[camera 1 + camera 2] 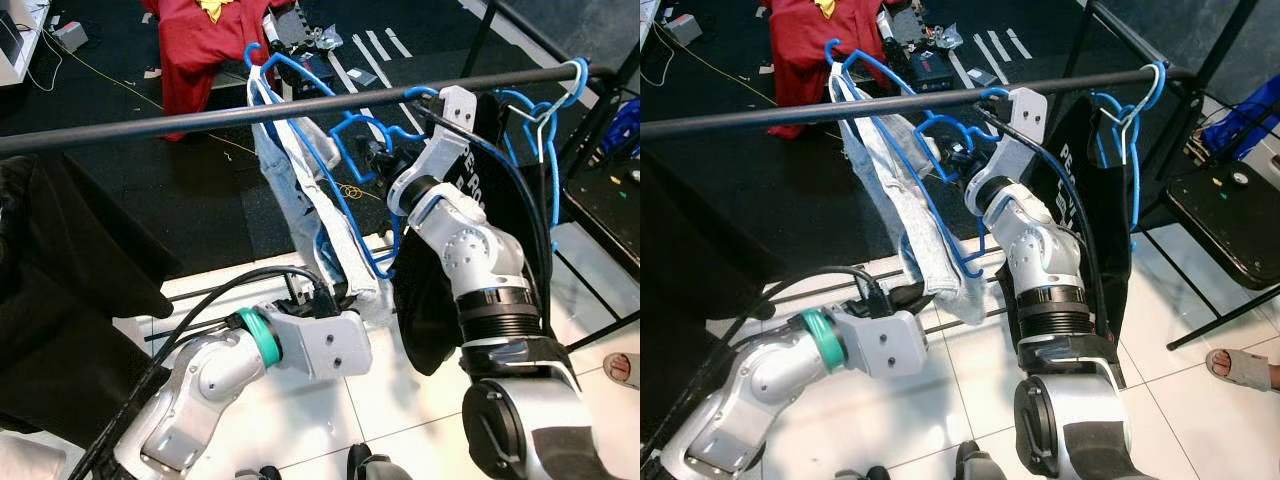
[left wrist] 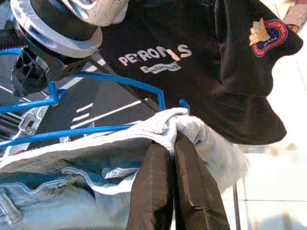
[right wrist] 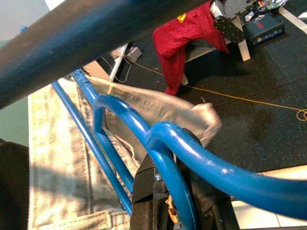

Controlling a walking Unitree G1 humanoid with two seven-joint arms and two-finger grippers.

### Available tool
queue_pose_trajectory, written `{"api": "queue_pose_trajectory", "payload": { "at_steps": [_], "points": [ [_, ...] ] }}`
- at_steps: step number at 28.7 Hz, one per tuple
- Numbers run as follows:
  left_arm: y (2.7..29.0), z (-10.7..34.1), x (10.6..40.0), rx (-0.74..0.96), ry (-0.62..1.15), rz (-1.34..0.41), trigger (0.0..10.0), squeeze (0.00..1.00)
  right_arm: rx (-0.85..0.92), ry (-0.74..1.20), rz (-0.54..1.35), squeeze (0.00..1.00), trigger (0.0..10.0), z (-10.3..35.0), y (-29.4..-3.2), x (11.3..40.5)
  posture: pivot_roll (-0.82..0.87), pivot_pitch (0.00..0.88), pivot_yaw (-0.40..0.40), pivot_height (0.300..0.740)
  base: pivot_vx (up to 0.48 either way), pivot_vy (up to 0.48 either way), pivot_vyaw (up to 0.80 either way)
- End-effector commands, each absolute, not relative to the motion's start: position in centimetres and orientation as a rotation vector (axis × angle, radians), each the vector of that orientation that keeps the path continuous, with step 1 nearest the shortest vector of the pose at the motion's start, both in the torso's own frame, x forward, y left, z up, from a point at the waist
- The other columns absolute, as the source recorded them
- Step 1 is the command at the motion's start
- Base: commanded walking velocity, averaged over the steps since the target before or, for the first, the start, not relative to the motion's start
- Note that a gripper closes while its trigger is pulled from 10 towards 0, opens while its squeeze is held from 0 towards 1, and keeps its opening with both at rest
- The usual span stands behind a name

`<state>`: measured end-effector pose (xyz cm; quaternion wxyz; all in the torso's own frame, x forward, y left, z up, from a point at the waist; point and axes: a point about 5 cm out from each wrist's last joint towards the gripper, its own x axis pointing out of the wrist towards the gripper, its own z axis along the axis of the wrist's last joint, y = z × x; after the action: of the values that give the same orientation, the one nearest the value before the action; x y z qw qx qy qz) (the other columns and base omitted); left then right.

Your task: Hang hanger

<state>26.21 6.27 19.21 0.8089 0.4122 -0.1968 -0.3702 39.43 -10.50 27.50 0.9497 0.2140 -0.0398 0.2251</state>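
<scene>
hanger (image 3: 168, 143): glossy blue plastic | jeans (image 2: 72, 172): pale denim | rail (image 1: 250, 115): matt black metal

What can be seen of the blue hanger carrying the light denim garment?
The blue hanger looks like glossy plastic tubing with a curved hook and a lower bar. It hangs tilted just below the black rail, its hook raised beside the rail; whether it rests on it cannot be told. The pale denim garment is draped over it and trails down. The right gripper is clamped on a tube, and the left gripper pinches the garment's lower edge.
</scene>
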Motion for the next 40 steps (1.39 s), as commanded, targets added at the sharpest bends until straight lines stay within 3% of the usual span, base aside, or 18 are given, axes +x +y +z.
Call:
{"api": "queue_pose_trajectory", "payload": {
  "at_steps": [1,13,20,30,31,33,34,40],
  "points": [
    [5.5,18.9,25.9,0.871,-0.423,-0.821,10.0,0.00,0.435,-0.118,0.471,0.00,10.0,29.1,-10.6,39.7,-0.15,0.187,0.054,0.740,0.000,0.000,0.00],
    [5.1,19.6,26.3,0.840,-0.448,-0.795,10.0,0.00,0.383,-0.134,0.465,0.00,10.0,31.2,-10.8,41.0,-0.14,0.181,0.049,0.740,0.000,0.000,0.00],
    [5.0,19.7,26.1,0.832,-0.450,-0.790,10.0,0.00,0.200,0.020,0.504,0.00,10.0,27.3,-9.8,41.4,-0.14,0.182,0.045,0.740,0.000,0.000,0.00],
    [5.1,19.2,25.7,0.840,-0.444,-0.804,10.0,0.00,0.045,-0.004,0.576,0.00,10.0,26.2,-8.9,40.7,-0.14,0.186,0.047,0.740,0.000,0.000,0.00],
    [5.2,19.0,25.6,0.841,-0.440,-0.808,10.0,0.00,0.031,-0.028,0.585,0.20,10.0,26.3,-8.9,40.5,-0.14,0.187,0.048,0.740,0.000,0.000,0.00],
    [5.2,18.9,25.6,0.842,-0.437,-0.810,10.0,0.00,0.027,-0.043,0.590,0.20,10.0,26.3,-8.9,40.3,-0.14,0.187,0.049,0.740,0.000,0.000,0.00],
    [5.2,18.8,25.5,0.842,-0.434,-0.812,10.0,0.00,0.037,-0.058,0.588,1.00,10.0,26.4,-8.9,40.2,-0.15,0.188,0.052,0.740,0.000,0.000,0.00],
    [5.0,18.6,25.5,0.843,-0.432,-0.817,10.0,0.00,0.030,-0.096,0.599,1.00,10.0,26.5,-9.3,39.8,-0.15,0.185,0.052,0.740,0.000,0.000,0.00]
  ]
}}
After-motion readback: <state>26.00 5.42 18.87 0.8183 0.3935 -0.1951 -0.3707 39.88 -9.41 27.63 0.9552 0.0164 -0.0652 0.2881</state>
